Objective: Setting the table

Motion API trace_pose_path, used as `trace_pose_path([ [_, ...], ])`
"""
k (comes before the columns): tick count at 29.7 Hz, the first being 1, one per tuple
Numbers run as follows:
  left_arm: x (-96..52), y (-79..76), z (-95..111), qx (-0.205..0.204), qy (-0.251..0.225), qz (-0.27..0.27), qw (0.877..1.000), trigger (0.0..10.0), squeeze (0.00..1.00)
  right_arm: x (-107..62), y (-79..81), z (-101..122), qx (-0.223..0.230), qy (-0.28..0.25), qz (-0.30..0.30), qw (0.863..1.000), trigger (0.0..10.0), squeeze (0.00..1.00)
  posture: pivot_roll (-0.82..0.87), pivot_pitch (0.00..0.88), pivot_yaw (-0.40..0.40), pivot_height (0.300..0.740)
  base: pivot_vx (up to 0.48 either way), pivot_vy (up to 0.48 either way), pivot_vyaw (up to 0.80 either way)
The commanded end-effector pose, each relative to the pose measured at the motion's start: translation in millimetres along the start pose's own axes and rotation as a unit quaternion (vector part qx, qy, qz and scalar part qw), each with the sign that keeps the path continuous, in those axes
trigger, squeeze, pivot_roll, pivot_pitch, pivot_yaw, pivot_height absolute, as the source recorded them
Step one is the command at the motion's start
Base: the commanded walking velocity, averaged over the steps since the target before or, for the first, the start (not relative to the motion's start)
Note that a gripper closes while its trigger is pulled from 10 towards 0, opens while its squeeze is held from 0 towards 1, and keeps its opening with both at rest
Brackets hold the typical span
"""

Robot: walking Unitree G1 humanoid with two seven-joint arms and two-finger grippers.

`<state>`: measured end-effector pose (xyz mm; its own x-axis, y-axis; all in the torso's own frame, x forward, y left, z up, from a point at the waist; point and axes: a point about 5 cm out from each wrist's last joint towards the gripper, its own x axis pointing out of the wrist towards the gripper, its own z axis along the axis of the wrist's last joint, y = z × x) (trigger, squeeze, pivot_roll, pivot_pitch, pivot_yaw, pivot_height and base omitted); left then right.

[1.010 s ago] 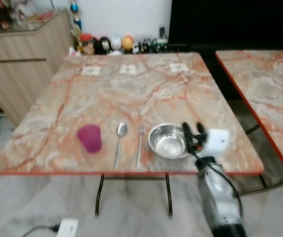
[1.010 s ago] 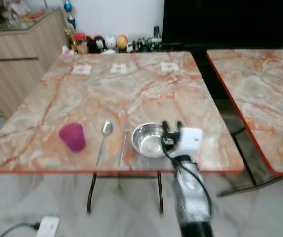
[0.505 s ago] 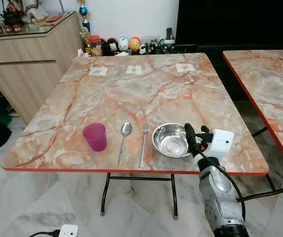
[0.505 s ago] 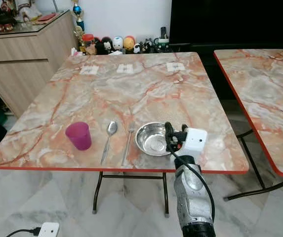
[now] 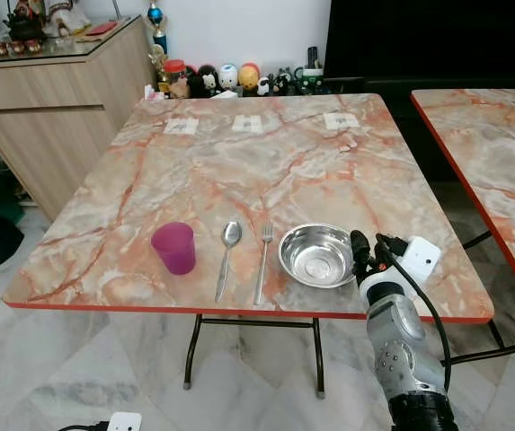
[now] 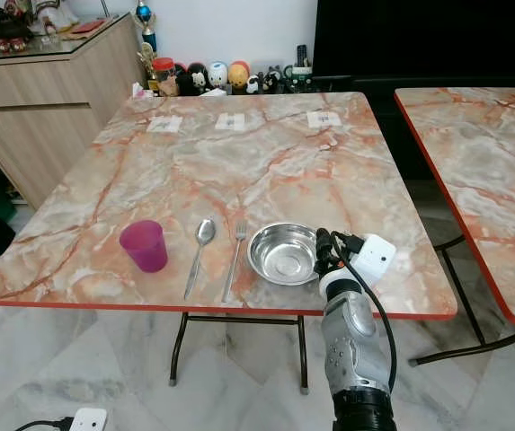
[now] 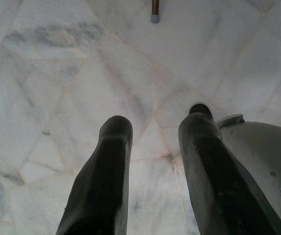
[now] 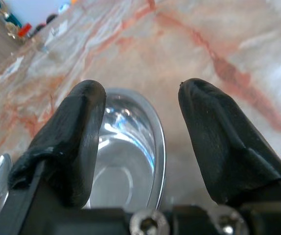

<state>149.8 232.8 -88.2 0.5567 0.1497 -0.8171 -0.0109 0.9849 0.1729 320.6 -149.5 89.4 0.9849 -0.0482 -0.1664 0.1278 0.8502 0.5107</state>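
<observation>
Fingers of the right pincer (image 5: 370, 250) are spreading wide and pinching nothing. The pincer is hanging just beside the right rim of the shiny bowl (image 5: 316, 255), with the rim sitting between its two black tips in the right wrist view. The bowl is sitting near the front edge of the marble surface (image 5: 266, 162). Past the bowl, farther from the pincer, are lying a fork (image 5: 262, 260), a spoon (image 5: 226, 256) and a pink cup (image 5: 174, 248), all in a row. The left pincer (image 7: 152, 161) is hanging spread over the floor (image 7: 57, 73).
</observation>
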Motion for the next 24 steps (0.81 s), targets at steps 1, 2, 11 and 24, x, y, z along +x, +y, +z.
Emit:
trace_pose_path([
  [1,-1.5,3.3,-7.4,0.005,0.018,0.001,1.0,10.0,0.0,1.4,0.4,-6.4,0.006,0.022,-0.009,1.0,10.0,0.0,-0.11,0.0,0.052,0.74,0.0,0.0,0.0],
  [2,-1.5,3.3,-7.4,0.005,0.018,0.001,1.0,10.0,0.0,1.7,-0.9,-7.5,0.003,0.023,-0.011,1.0,10.0,0.0,-0.11,0.0,0.053,0.74,0.0,0.0,0.0],
  [11,-1.7,2.5,-8.0,0.007,0.017,-0.003,1.0,10.0,0.0,3.6,-3.1,-14.6,-0.012,0.054,-0.019,0.998,10.0,0.0,-0.11,0.0,0.054,0.74,0.0,0.0,0.0],
  [24,-0.9,1.9,-4.9,0.006,0.013,-0.004,1.0,10.0,0.0,4.4,-3.1,-20.7,0.002,0.069,-0.018,0.997,1.8,0.0,-0.1,0.0,0.053,0.74,0.0,0.0,0.0],
])
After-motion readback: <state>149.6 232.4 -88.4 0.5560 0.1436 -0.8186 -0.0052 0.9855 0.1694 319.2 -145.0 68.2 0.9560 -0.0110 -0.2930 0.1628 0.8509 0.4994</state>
